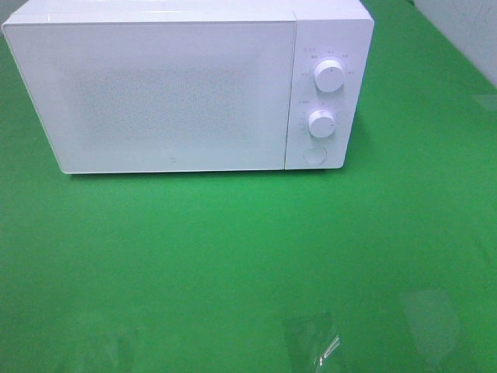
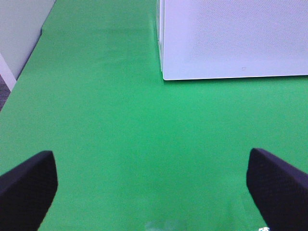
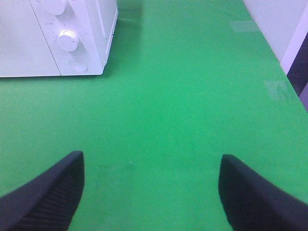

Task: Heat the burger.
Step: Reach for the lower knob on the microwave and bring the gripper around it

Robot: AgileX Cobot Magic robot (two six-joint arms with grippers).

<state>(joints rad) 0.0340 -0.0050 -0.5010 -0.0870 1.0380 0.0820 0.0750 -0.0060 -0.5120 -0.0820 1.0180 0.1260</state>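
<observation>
White microwave (image 1: 171, 93), one, with two knobs (image 1: 330, 76) (image 1: 321, 123), one button (image 1: 314, 154); left end effector (image 2: 154, 192), right end effector (image 3: 151, 192) both wide, empty.

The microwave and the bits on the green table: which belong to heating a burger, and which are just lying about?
For the job: microwave, door shut; its two dials; round button; left gripper and right gripper, both open and empty. No burger is in view.
Lying about: clear tape patches on the green table; a small clear scrap near the front edge.
</observation>
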